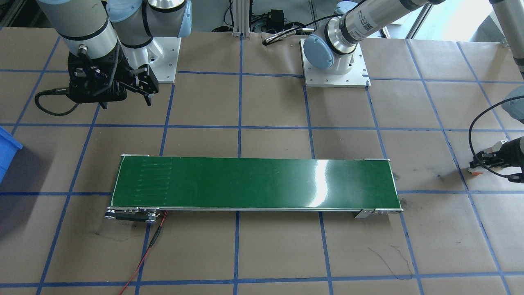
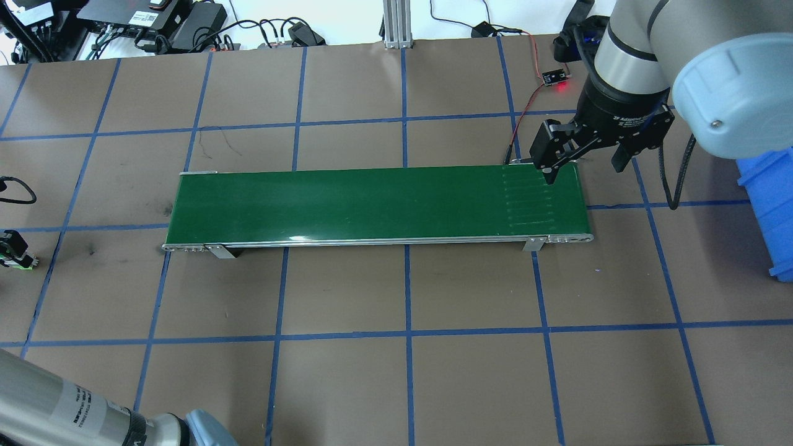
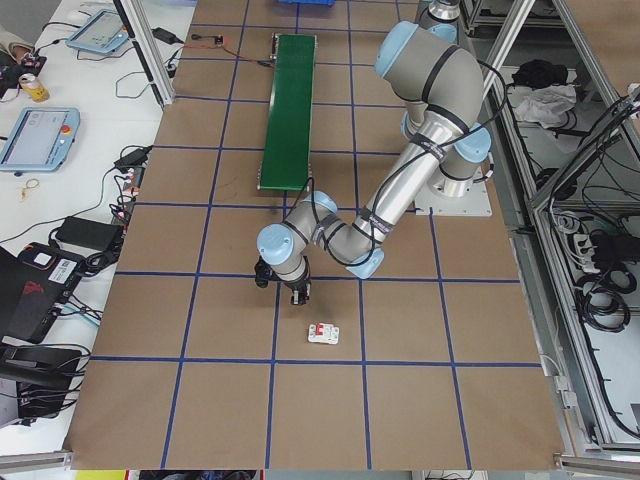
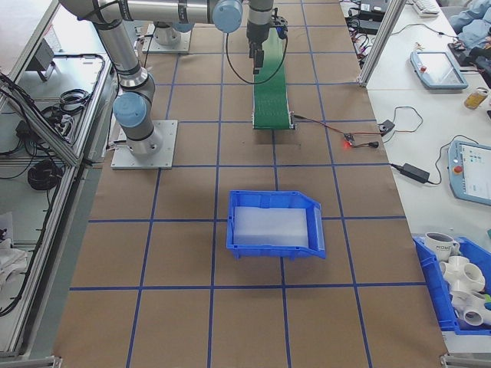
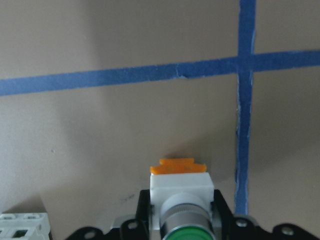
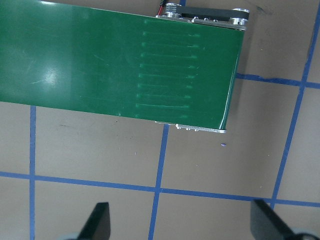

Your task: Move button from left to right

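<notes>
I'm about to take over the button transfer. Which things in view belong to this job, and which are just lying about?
Belongs to the job:
- button, between the left gripper fingers
- green conveyor belt, likely the route across
- small circuit board with red light, wired to the conveyor
- right gripper, open over the belt's far end
- blue bin, possibly

Just lying about:
- white circuit breaker on the table

Conveyor, green belt (image 1: 254, 182), metal end rollers; lies lengthwise mid-bench, its one end below the right tool (image 2: 582, 164).
Bench (image 2: 396, 371), brown paper cover, blue tape grid.
Red and black lead (image 1: 143, 256), running from the conveyor's roller end.
Small circuit board (image 2: 556, 77), red light lit, on the bench just beyond the right tool.
Blue bin (image 4: 275, 224), open, on the bench, well apart from the right tool.
White circuit breaker, red lever (image 3: 322, 333), on the bench near the left tool (image 3: 280, 285).
</notes>
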